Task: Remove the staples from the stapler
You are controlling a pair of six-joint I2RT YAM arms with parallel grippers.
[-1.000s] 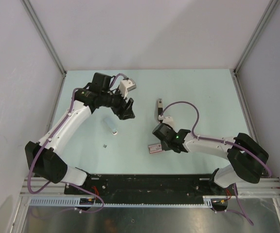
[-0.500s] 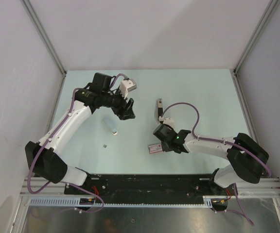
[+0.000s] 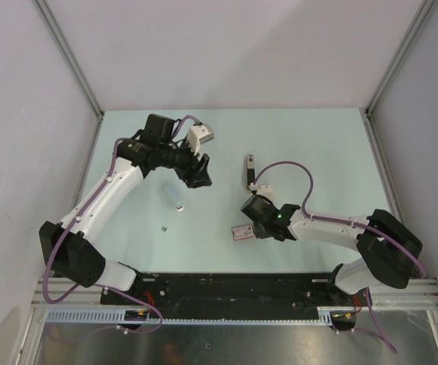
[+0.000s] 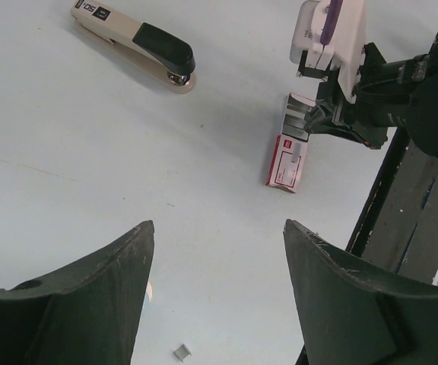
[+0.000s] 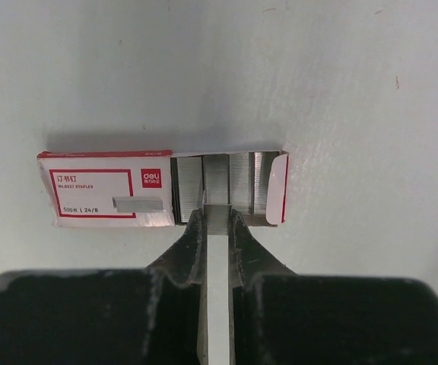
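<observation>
The stapler (image 3: 249,169) lies right of the table's middle, a slim black bar with a pale end. It also shows in the left wrist view (image 4: 135,44), close to my right gripper. My right gripper (image 3: 251,226) (image 5: 217,219) is shut on a grey strip of staples (image 5: 217,251), whose tip is at the open end of a pink-labelled staple box (image 5: 109,190) (image 3: 239,233). More staple strips (image 5: 242,182) lie in the box. A tiny staple bit (image 3: 164,227) (image 4: 182,351) lies on the table. My left gripper (image 3: 198,173) (image 4: 219,228) is open and empty, held above the table.
A short pale strip-like object (image 3: 177,198) lies below my left gripper. The black base rail (image 3: 234,287) runs along the near edge. Grey walls close in the pale green table (image 3: 325,152) on three sides.
Almost nothing: my right wrist has edged slightly to the right by the box. The left arm has not moved.
</observation>
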